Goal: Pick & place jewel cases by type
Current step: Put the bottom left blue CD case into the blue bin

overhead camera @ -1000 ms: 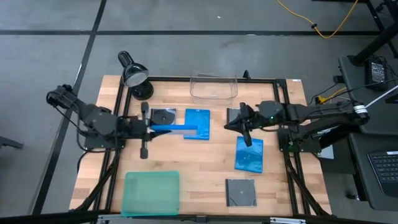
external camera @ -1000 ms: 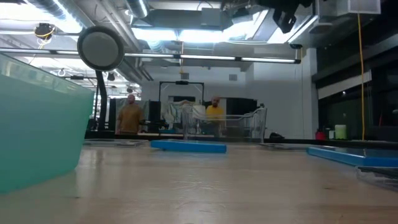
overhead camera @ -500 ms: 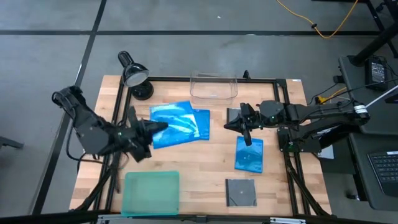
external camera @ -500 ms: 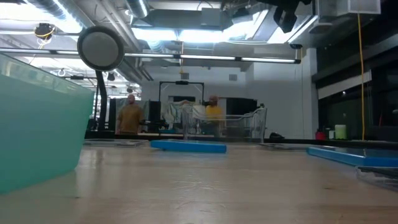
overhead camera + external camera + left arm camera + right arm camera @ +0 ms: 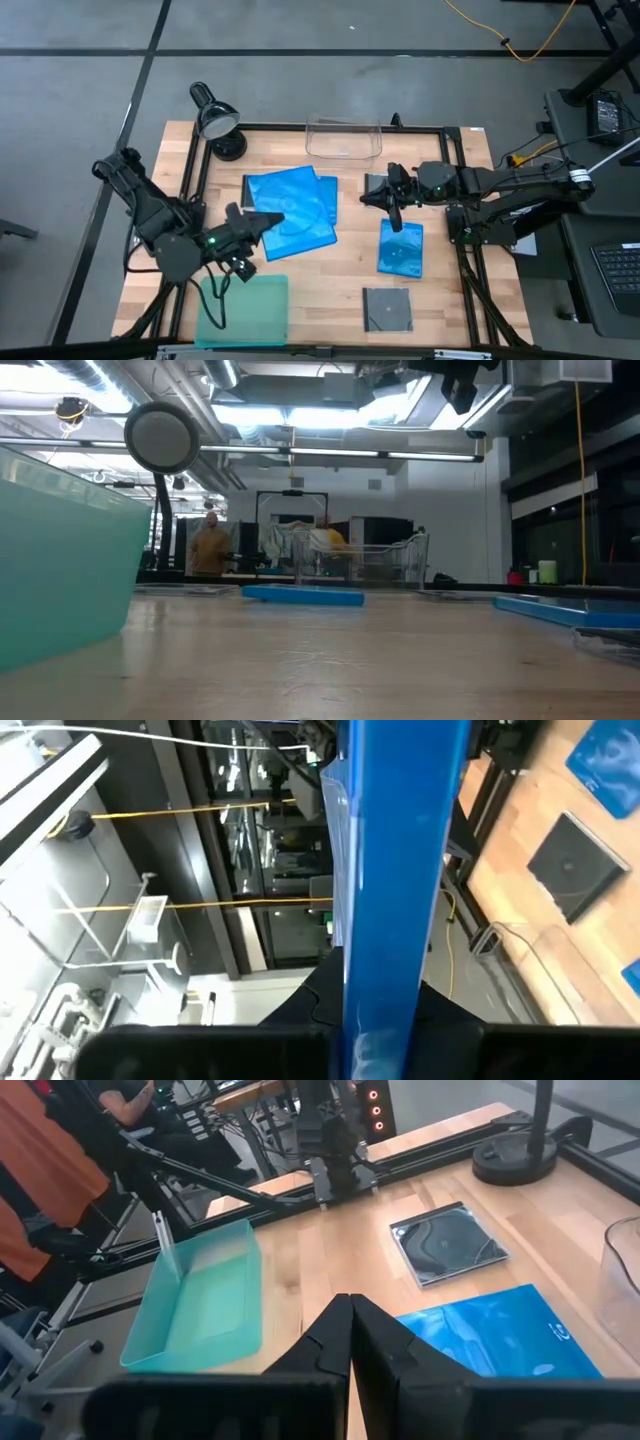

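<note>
The left end effector (image 5: 262, 222) grips a blue jewel case (image 5: 290, 202) lifted above the surface, the teal tray (image 5: 243, 310) just nearer. The right end effector (image 5: 372, 200), closed and empty, waits far right.

the left pincer (image 5: 268, 219) is holding one tall jewel case (image 5: 290, 200) up over the table (image 5: 340, 255), above a second tall case (image 5: 327, 190) lying near the middle. a square case (image 5: 250, 186) is lying just left of them, before the lamp (image 5: 213, 120). the bin (image 5: 344, 139) is sitting at the far edge. the right pincer (image 5: 369, 201) is hovering right of centre, beside another square case (image 5: 376, 185). nearer, a third tall case (image 5: 401, 248) and a square case (image 5: 387, 309) are lying on the right, the tray (image 5: 243, 310) at the near left.
</note>
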You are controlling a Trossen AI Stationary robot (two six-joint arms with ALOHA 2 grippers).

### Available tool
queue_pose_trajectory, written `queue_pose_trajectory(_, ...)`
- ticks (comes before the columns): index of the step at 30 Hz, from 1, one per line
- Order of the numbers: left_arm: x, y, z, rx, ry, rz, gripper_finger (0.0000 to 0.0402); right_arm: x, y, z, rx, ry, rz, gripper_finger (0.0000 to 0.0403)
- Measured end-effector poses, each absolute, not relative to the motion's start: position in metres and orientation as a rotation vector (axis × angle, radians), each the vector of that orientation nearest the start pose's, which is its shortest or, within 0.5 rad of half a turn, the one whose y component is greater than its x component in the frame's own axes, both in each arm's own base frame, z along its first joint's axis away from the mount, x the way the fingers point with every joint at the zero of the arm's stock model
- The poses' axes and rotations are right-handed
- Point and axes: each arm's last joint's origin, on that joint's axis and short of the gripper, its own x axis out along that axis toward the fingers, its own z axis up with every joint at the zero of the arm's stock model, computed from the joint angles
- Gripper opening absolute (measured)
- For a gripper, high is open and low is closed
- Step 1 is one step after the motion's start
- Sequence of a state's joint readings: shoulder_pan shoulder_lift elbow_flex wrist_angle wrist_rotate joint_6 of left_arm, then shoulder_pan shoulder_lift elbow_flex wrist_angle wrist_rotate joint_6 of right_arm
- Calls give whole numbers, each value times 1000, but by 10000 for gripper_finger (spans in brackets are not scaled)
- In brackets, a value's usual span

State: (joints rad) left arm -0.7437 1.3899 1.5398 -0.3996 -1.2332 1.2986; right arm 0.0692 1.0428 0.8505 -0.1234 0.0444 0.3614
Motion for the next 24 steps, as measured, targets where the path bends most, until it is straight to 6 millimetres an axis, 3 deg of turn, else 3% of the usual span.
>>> queue_pose_trajectory(4,225,-170,443,1388,418,365,10,230,15,314,339,316,-34,12)
queue_pose_trajectory(10,221,-172,453,1053,330,502,10,230,14,313,335,317,-40,12)
queue_pose_trajectory(13,216,-175,460,822,268,593,10,230,14,313,332,320,-40,12)
queue_pose_trajectory(20,198,-177,476,97,36,726,10,229,14,310,289,351,-38,12)
queue_pose_trajectory(24,194,-183,476,-128,-47,706,10,229,15,310,230,353,-22,12)
